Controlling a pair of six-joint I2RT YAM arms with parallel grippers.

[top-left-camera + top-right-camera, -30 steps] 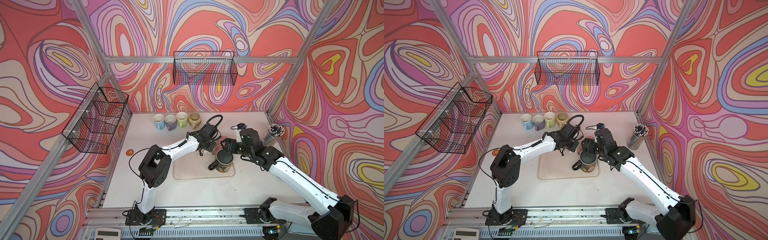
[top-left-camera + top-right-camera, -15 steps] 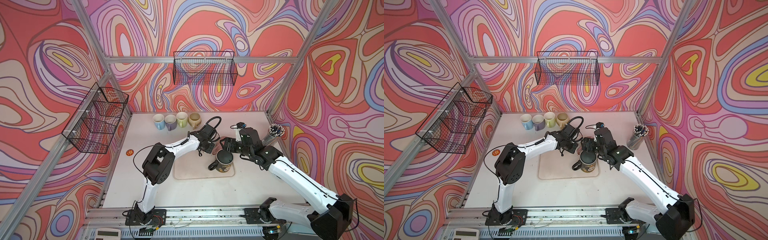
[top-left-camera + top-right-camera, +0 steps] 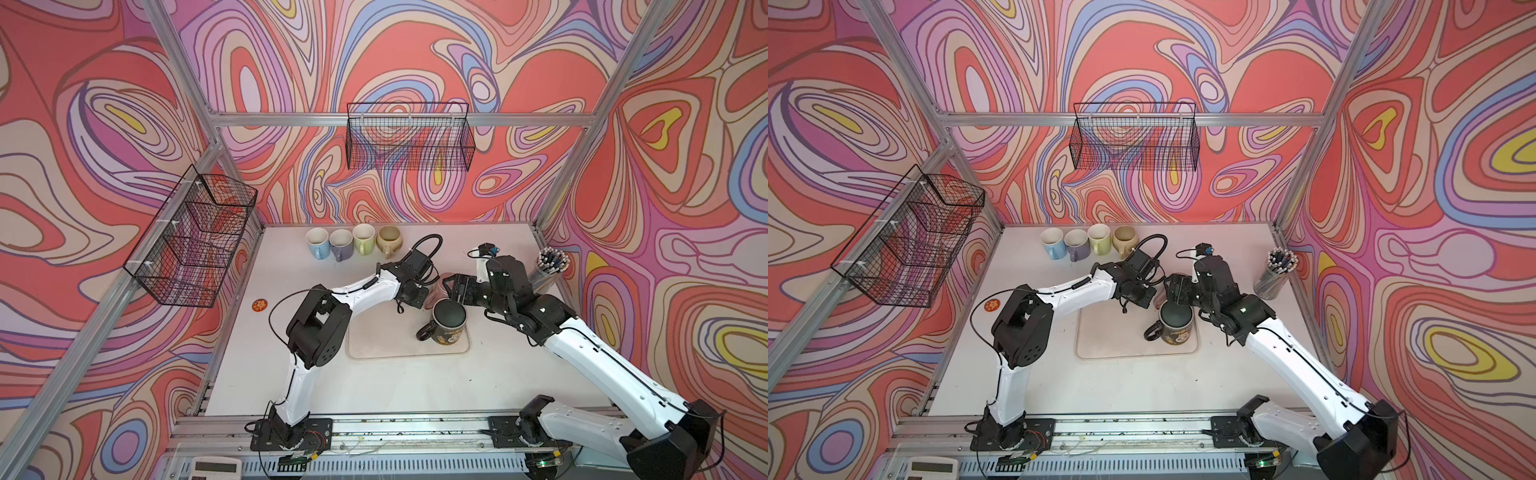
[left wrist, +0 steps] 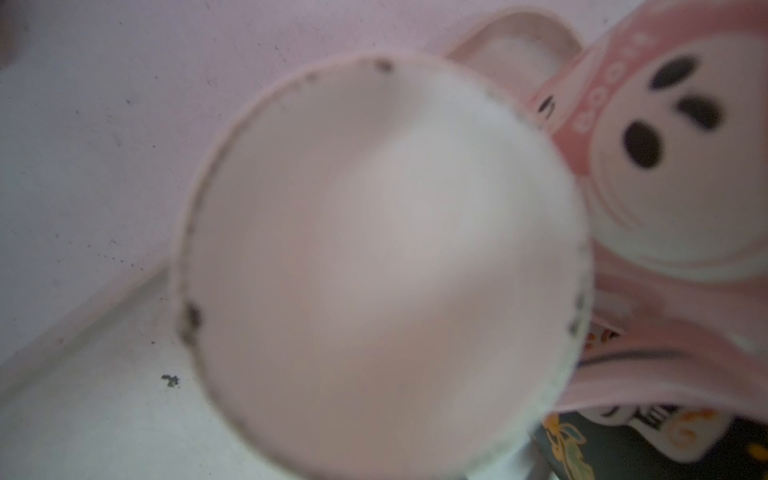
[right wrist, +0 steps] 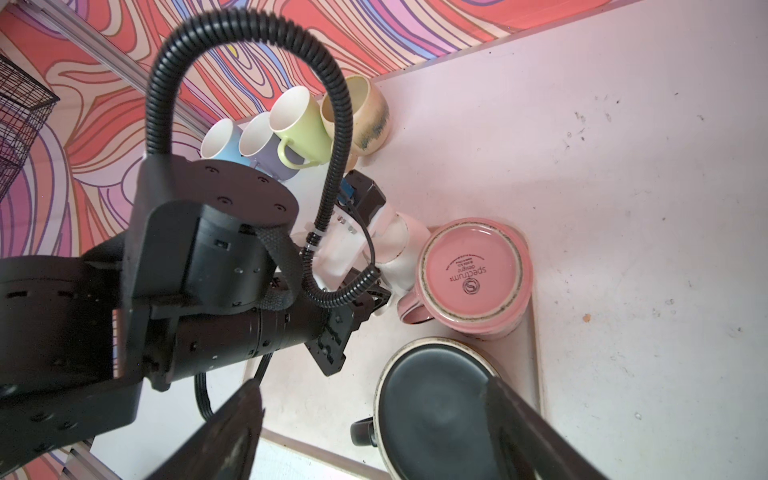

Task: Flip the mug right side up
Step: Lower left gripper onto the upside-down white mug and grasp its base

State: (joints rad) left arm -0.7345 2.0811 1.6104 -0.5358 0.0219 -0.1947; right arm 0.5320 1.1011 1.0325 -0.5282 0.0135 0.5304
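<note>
Where swirled walls point(image 3: 415, 50) enclose, white table point(image 3: 415, 390)

I run this from afar in a robot lab cell: an aluminium frame point(image 3: 282, 119) hung with swirl-printed panels point(image 3: 374, 50), wire baskets point(image 3: 409, 137) clipped on, arms point(image 3: 365, 291) bolted to a front rail point(image 3: 415, 428).

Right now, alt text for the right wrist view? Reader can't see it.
A pink mug stands upside down, base up, with the left gripper closed on the white mug beside it. Nearer the camera, an upside-down black mug shows between the fingers of the open right gripper. Four upright mugs stand in a row by the back wall.
</note>
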